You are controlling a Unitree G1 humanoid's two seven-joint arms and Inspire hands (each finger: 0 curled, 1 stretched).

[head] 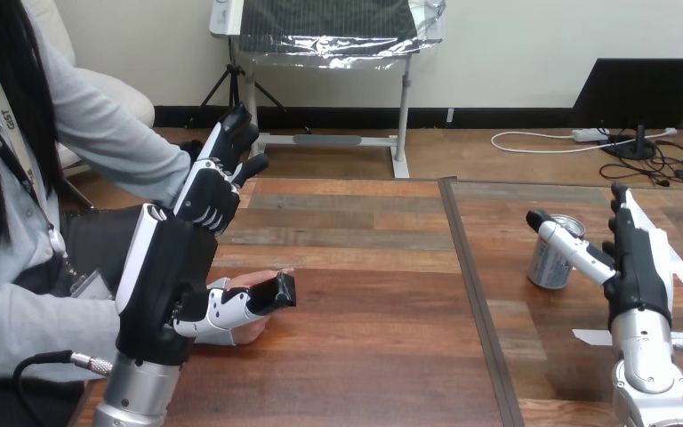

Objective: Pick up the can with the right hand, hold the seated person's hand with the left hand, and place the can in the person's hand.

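Two hands work well apart. The right hand (pixel 636 267) stands spread beside the upright can (pixel 547 267) on the bench (pixel 365 267), thumb against it, probably preparing the grasp. The left hand (pixel 164 271) is held open above the table by the person's sleeve; it grips nothing.

From here the table (pixel 365 267) reads as wood planks, grain visible, low sheen. The can (pixel 549 267) is shiny metal at the rim with a pale printed side. Left hand (pixel 164 267) and right hand (pixel 638 267) are matt black plastic with glossy white shells. Left forearm (pixel 138 396) and right forearm (pixel 649 374) are smooth silver metal. Sleeve (pixel 116 133) is grey cloth.
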